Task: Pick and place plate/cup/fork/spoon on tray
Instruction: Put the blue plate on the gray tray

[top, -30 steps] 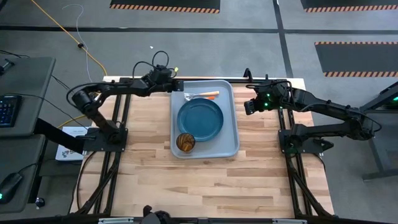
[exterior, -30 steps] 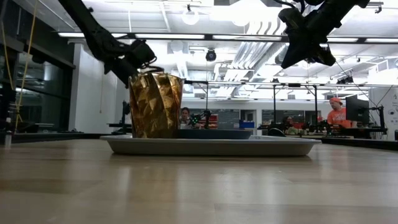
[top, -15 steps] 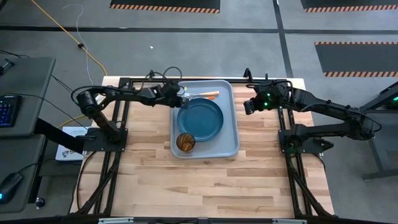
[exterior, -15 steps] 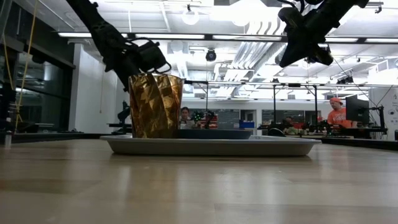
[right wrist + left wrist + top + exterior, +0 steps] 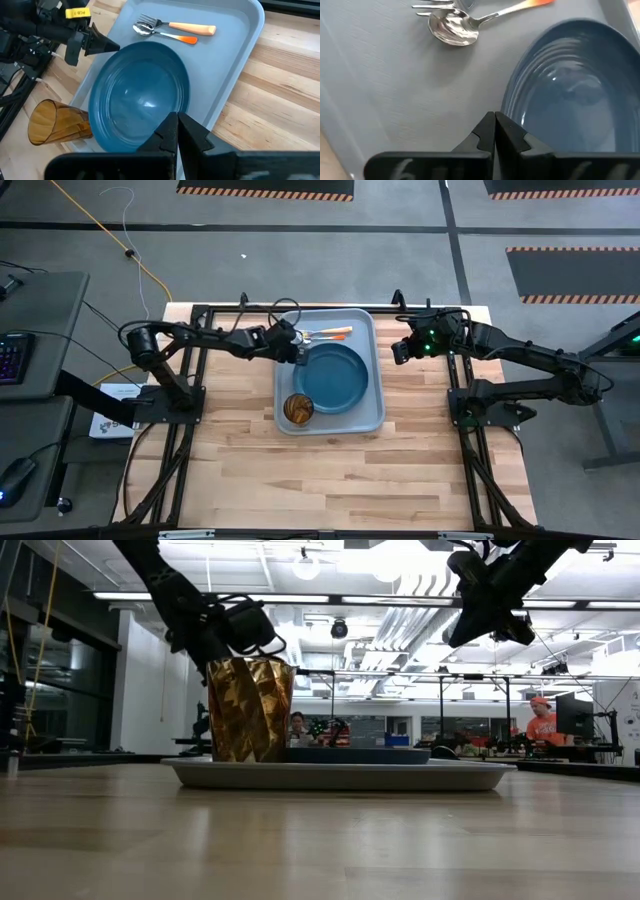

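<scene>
Plate sits mid tray, cup at near-left corner, fork and spoon along far edge. Left gripper over plate's left rim, fingers together. Right gripper beside tray's right edge, fingers together.

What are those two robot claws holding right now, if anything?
Nothing. The left gripper is shut and empty, its tips at the plate's rim on the tray. The right gripper, also shut and empty, hangs beside the tray.
</scene>
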Controlling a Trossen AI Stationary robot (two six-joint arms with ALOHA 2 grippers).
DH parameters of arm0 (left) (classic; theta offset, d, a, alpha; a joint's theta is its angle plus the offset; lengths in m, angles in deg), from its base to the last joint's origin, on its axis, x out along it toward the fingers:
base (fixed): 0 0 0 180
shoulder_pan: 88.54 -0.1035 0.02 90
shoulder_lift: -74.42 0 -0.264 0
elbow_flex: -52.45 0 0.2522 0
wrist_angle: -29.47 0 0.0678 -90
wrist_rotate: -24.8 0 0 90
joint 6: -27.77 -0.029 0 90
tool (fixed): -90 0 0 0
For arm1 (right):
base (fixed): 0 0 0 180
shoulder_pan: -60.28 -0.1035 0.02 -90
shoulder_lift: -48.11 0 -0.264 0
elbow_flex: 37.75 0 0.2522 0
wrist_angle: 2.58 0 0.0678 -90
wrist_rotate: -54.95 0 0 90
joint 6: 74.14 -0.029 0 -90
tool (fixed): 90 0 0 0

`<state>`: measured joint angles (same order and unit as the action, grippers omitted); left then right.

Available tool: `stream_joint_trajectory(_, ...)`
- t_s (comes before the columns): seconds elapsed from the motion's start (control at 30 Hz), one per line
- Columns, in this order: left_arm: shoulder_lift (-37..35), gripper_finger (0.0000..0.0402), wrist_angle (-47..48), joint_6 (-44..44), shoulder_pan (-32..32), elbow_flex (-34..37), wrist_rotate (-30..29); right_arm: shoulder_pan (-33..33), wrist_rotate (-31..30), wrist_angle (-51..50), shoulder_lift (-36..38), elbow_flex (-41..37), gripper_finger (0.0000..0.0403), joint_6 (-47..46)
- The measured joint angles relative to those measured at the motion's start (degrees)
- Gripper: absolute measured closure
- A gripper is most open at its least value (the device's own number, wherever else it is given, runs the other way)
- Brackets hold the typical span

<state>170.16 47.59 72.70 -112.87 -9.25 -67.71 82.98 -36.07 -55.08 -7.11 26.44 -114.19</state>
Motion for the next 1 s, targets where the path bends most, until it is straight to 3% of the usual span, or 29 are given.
stream_joint_trajectory(0.27, -2.66, 0.0401, -2.42, -2.51, -5.9, -0.09, -3.08, 0.0, 0.24, 0.02, 0.0, 0.0, 0.0403, 0.01)
stream_joint_trajectory(0.5, -0.77, 0.0401, -3.3, -4.45, -12.65, -0.44, 2.33, 0.0, 0.2, 0.09, 0.0, 0.0, 0.0403, 0.01)
stream_joint_trajectory(0.73, 2.61, 0.0401, -4.27, -3.52, -10.55, -2.21, 2.95, 0.0, -0.02, 0.17, 0.0, 0.0, 0.0403, 0.0)
stream_joint_trajectory(1.0, 2.89, 0.0401, -4.76, -3.54, -7.93, -2.67, -5.73, 0.0, -0.04, 0.24, 0.0, 0.0, 0.0403, 0.0)
